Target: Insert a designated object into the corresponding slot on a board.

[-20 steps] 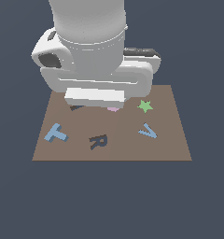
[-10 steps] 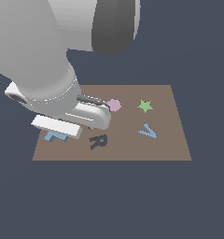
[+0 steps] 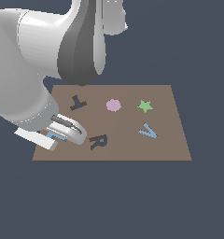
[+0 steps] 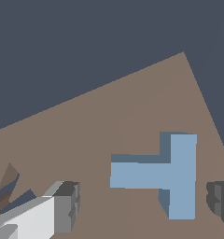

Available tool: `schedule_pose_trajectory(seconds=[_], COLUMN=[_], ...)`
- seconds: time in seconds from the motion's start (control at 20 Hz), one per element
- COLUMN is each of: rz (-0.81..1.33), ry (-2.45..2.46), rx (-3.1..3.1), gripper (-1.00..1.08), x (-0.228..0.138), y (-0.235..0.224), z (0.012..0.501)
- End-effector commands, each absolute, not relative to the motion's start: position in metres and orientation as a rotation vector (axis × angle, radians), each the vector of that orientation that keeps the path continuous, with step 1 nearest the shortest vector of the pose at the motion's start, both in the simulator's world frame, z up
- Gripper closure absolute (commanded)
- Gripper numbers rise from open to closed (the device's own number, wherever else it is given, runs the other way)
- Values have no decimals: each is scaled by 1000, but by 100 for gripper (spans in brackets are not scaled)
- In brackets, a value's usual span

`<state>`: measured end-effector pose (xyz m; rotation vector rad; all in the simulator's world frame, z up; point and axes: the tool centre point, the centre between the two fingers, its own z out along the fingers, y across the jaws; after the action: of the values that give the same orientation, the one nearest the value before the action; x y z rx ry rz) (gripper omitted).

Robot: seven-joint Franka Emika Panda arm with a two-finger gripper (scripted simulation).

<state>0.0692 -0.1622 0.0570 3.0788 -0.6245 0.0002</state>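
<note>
Brown board (image 3: 170,140) with light-blue T (image 4: 166,173), V piece (image 3: 147,131), green star (image 3: 144,106), pink disc (image 3: 113,105).

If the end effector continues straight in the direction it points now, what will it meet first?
Most likely the light-blue T block. In the wrist view it lies flat on the board between the two open fingers of the end effector. Depth is unclear, so the remaining gap cannot be judged.

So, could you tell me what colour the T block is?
Light blue T block, clearest in the wrist view.
</note>
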Motion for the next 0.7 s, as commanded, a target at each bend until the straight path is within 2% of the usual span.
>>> schedule_pose_trajectory(seconds=[0.0,0.65], rz=[1,0], ry=[-649,-662], rx=[3074,3071], gripper=[-92,-92], x=[71,71], y=[-169,-173], z=[52,32])
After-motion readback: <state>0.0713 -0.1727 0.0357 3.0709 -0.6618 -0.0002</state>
